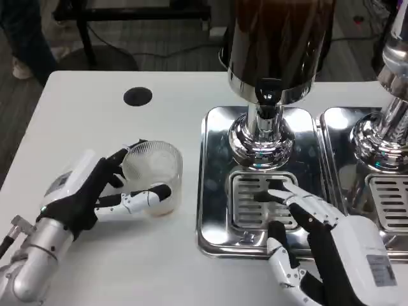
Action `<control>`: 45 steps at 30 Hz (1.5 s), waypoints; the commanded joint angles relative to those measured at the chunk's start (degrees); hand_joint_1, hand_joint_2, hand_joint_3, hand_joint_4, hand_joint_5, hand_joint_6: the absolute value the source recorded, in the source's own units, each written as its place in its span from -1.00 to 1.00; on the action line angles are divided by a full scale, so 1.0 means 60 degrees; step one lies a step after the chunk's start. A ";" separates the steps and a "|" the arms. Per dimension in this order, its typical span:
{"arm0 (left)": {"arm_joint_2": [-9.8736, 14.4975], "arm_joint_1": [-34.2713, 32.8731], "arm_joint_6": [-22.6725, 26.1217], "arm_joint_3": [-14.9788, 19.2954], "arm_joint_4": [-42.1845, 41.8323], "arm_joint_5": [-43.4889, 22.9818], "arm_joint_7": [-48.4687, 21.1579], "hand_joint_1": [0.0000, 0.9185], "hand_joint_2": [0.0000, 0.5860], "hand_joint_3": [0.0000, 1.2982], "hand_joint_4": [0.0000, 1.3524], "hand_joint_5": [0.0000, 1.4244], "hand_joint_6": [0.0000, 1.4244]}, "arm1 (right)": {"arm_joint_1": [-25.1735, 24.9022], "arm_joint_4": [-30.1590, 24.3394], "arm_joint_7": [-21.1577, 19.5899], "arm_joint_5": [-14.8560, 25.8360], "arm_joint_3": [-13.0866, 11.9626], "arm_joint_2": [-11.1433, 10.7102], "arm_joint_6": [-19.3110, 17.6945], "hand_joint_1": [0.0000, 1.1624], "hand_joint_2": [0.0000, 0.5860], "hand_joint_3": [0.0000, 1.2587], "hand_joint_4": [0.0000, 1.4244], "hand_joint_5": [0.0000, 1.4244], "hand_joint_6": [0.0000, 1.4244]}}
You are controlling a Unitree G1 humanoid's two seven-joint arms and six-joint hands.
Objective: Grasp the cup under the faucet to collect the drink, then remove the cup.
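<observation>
The left hand [105, 191] grips a clear ribbed plastic cup [154, 175], which stands on the white table [95, 121] at nine o'clock from the drink dispenser [273, 70], well apart from its faucet [268, 99]. At six o'clock from the faucet, the right hand [322, 242] holds nothing, fingers spread over the slotted drip grate [255, 204] of the steel tray [213, 185].

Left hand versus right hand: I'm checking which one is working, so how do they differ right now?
The left hand wraps its fingers around the clear cup on the white table; the right hand holds nothing. The left hand lies beside the tray; the right hand reaches over the tray's grate with fingers apart. Both have white backs and black-and-white fingers.
</observation>
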 commanded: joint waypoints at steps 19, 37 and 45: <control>-0.0469 -0.0399 -0.1380 -0.0125 0.1540 0.0151 0.2475 -0.03 -0.57 -0.06 0.10 0.46 0.84 | -0.0339 0.0267 0.0448 0.1172 -0.0139 -0.0081 -0.0202 -0.62 0.74 -0.39 -0.67 -0.62 -0.53; -0.1102 -0.0739 -0.1932 -0.0184 0.0799 -0.0142 0.1542 -0.02 -0.61 -0.04 0.11 0.45 0.86 | -0.0015 -0.0104 0.0271 0.1003 -0.0356 0.0133 -0.0097 -0.63 0.74 -0.39 -0.66 -0.62 -0.52; -0.1716 -0.1548 -0.1661 -0.0624 0.1258 0.0114 0.1003 0.00 -0.66 -0.03 0.10 0.45 0.85 | 0.0335 -0.0558 0.0142 0.0784 -0.0521 0.0414 0.0076 -0.63 0.74 -0.39 -0.66 -0.62 -0.52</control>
